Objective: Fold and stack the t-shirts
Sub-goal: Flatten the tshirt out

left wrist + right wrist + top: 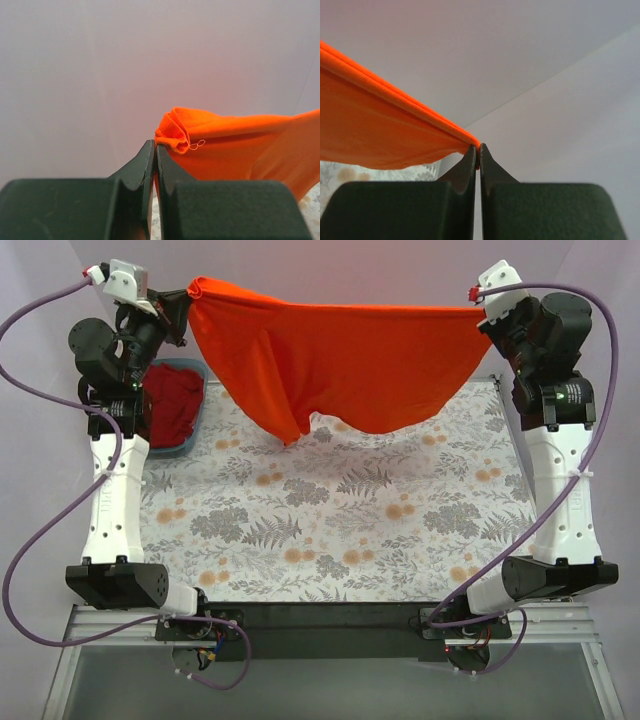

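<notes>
The orange-red t-shirt [340, 365] is held stretched in the air over the far half of the table [330, 530]. Its ends are pinched tight in the left gripper [186, 302] and the right gripper [484, 306]. The crimson t-shirt [172, 405] is seen bunched in the blue bin [172, 449].

The orange-red t-shirt [340, 370] is hanging in the air, its top edge pulling taut between the left gripper [186, 300] and the right gripper [484, 308], each pinching a top corner with jaws closed on the cloth. The left corner is bunching into a small wad with a loose loop of thread showing, while the right corner is drawing out into flat, doubled layers. Below, the cloth is sagging in a broad curve, its lowest tip dangling left of centre over the floral table [330, 530]. The crimson t-shirt [172, 405] is lying crumpled in the blue bin [172, 451] at far left.
</notes>
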Action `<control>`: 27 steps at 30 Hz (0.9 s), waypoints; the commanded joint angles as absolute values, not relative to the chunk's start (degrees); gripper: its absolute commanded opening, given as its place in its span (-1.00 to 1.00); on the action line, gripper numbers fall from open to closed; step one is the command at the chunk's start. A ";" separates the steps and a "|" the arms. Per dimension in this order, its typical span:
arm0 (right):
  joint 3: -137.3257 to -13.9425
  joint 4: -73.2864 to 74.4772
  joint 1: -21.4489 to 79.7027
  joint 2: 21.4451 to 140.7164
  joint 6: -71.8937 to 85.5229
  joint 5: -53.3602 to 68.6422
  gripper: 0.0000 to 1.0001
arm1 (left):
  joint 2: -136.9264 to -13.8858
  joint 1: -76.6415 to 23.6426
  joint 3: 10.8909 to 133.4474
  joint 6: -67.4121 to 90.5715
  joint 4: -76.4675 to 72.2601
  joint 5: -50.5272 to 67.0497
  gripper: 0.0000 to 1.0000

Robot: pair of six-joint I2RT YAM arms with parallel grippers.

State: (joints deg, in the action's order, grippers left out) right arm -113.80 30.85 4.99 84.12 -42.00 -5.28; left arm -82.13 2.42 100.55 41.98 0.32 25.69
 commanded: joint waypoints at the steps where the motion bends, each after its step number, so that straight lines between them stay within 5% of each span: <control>1: -114.34 19.26 4.22 82.97 -41.57 -13.00 -0.97 | -79.19 3.25 100.28 41.04 -4.13 19.95 -1.00; 20: -101.78 -4.21 4.31 52.22 -46.48 -14.68 -0.97 | -49.14 3.25 93.34 29.46 -6.42 7.65 -1.00; 27: -85.52 -2.20 4.31 48.78 -56.07 -5.20 -0.97 | -42.10 3.25 80.07 25.40 5.54 18.79 -1.00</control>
